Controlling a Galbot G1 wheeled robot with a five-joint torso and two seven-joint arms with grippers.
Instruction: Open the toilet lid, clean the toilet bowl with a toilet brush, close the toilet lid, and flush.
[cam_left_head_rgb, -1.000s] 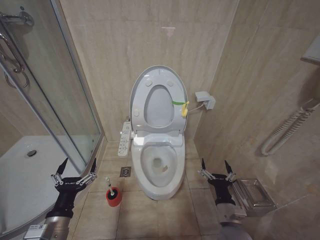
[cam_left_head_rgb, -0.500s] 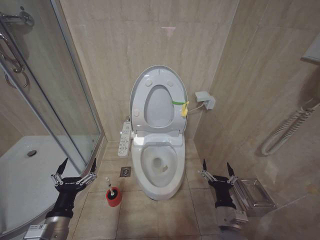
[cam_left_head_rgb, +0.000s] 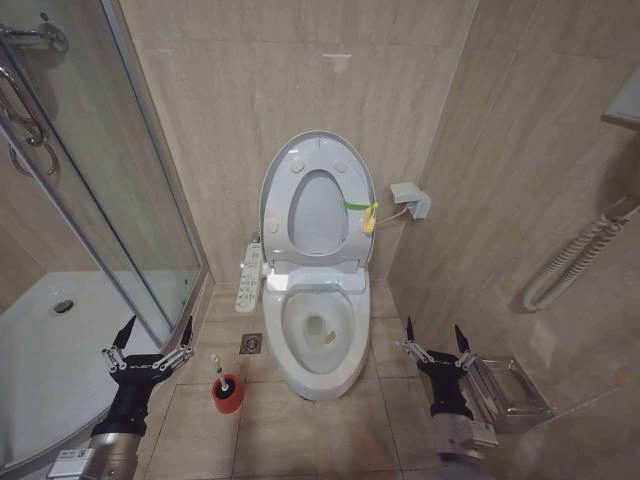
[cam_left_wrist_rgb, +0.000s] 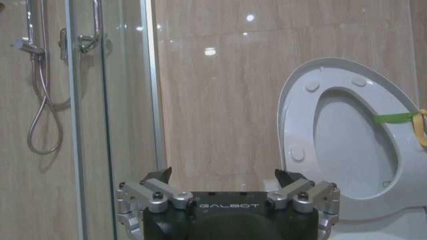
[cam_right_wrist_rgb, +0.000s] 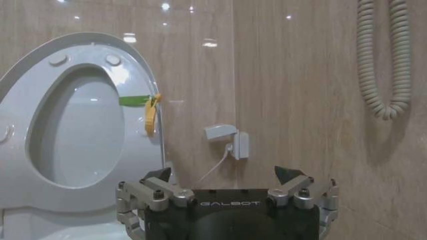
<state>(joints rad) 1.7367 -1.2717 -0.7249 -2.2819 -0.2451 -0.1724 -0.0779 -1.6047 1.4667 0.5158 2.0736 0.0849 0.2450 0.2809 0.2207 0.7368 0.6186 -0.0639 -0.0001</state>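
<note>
The toilet lid (cam_left_head_rgb: 318, 214) stands upright against the back wall with the seat ring (cam_left_head_rgb: 285, 190) raised in front of it; a yellow-green tag (cam_left_head_rgb: 366, 212) hangs at its right edge. Below lies the uncovered toilet bowl (cam_left_head_rgb: 287, 345). The toilet brush (cam_left_head_rgb: 218, 367) stands in its red holder (cam_left_head_rgb: 228, 397) on the floor left of the bowl. My left gripper (cam_left_head_rgb: 157, 325) hovers open just left of the holder. My right gripper (cam_left_head_rgb: 433, 328) is open right of the bowl. The wrist views show the left gripper (cam_left_wrist_rgb: 223, 173) and the right gripper (cam_right_wrist_rgb: 223, 172) facing the lid (cam_left_wrist_rgb: 350, 145) (cam_right_wrist_rgb: 73, 130).
A glass shower door (cam_left_head_rgb: 130, 200) and white shower tray (cam_left_head_rgb: 50, 340) close off the left. A button panel (cam_left_head_rgb: 247, 278) flanks the bowl, with a floor drain (cam_left_head_rgb: 251, 344) beside it. A wall socket (cam_left_head_rgb: 410, 198), coiled hose (cam_left_head_rgb: 570, 265) and metal rack (cam_left_head_rgb: 510, 393) are on the right.
My right gripper has shifted slightly to the right. The left gripper, brush and lid have not moved.
</note>
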